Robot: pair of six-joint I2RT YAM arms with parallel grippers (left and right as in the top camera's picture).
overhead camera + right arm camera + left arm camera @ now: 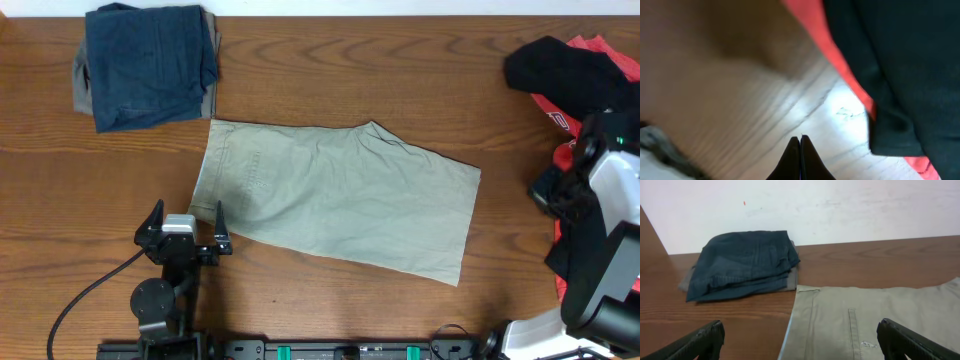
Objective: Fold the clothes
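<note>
The khaki-beige shorts (335, 195) lie flat and folded in half in the middle of the table, waistband to the left. In the left wrist view the shorts (875, 320) fill the lower right, with a stitched seam showing. My left gripper (186, 228) is open and empty, at the shorts' near left corner (799, 345). My right gripper (800, 139) is shut and empty, over bare wood beside the black and red sportswear (890, 65). In the overhead view the right arm (600, 220) stands at the right edge.
Folded navy-blue shorts (150, 62) lie on a grey garment at the back left, also in the left wrist view (742, 262). A black and red pile (570, 75) lies at the back right. A white wall runs behind the table (840, 210).
</note>
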